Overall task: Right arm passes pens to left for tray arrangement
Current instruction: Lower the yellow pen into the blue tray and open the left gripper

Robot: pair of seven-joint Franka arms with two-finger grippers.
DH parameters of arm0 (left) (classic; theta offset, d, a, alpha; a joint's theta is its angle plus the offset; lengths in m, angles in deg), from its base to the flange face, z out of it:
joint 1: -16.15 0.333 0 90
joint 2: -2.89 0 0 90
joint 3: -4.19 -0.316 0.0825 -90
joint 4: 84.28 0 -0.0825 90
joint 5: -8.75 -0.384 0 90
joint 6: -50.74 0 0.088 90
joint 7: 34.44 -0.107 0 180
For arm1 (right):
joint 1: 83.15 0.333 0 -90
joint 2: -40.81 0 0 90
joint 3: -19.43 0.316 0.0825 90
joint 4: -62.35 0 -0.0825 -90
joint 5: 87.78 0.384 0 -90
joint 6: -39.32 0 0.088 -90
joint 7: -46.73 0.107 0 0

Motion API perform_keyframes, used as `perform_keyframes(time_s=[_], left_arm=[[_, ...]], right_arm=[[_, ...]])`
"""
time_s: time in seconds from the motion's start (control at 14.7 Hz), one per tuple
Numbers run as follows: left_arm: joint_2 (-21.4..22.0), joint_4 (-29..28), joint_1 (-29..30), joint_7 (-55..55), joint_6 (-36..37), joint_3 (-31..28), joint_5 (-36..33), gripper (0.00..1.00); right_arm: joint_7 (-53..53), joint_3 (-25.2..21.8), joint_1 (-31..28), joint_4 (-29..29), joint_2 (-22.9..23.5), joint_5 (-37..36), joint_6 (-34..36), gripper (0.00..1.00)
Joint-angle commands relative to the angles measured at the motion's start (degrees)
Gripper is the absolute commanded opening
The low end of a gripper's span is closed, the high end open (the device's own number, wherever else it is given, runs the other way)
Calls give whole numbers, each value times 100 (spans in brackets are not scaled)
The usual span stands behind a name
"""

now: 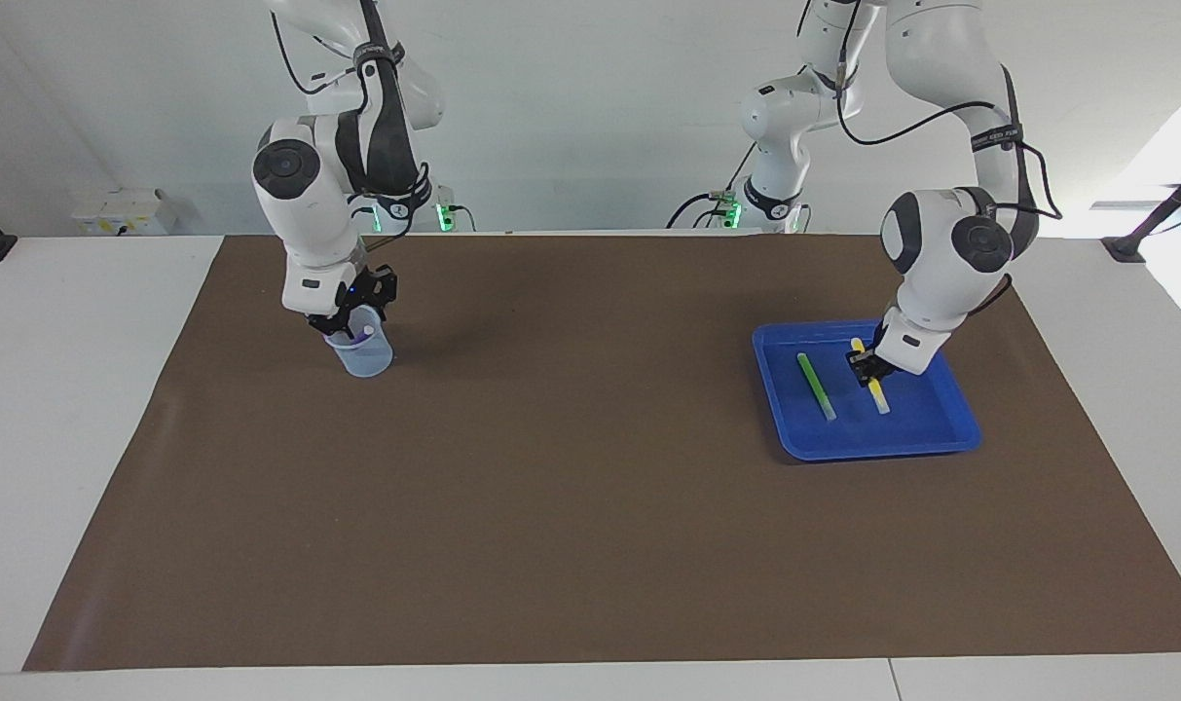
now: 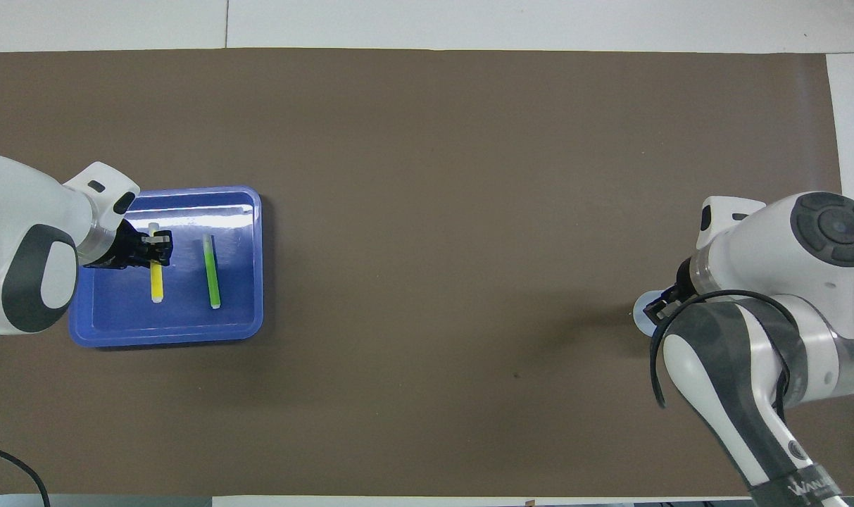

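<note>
L tool (image 1: 865, 367) is down in the tray (image 1: 950, 428), clamped on the yellow pen (image 1: 878, 394); green pen (image 1: 816, 387) lies beside it. R tool (image 1: 349, 326) is at the cup (image 1: 361, 358) w/ purple pen (image 1: 367, 333); grip can't be told.

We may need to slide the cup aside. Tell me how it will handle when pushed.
The translucent cup looks thin-walled, so probably light. It stands tall on a narrower base, with the right gripper at its rim, so it may tip rather than slide.

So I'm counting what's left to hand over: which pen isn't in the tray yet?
The purple pen, standing in the translucent cup at the right gripper. The green pen and yellow pen lie in the blue tray.
</note>
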Motion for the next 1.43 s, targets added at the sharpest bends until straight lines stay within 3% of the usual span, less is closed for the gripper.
perform_keyframes(time_s=[0.0, 0.89, 0.95, 1.02, 1.23, 1.36], left_arm=[[-44, -258, 203, -199, -424, 43, -191, 0], [-133, -302, 124, 345, -512, 52, -191, 0], [-133, -311, 124, 354, -538, 52, -191, 16], [-133, -320, 124, 363, -547, 52, -191, 99], [-133, -320, 132, 363, -547, 52, -191, 100], [-133, -320, 141, 372, -547, 52, -191, 100]], right_arm=[[-102, 77, -80, -205, -59, -186, -225, 50], [-102, 77, -89, -355, -103, -195, -358, 36], [-102, 77, -89, -355, -103, -195, -358, 31], [-102, 77, -89, -355, -112, -195, -358, 27], [-102, 77, -89, -355, -103, -195, -340, 4], [-94, 77, -89, -320, -95, -186, -279, 0]])
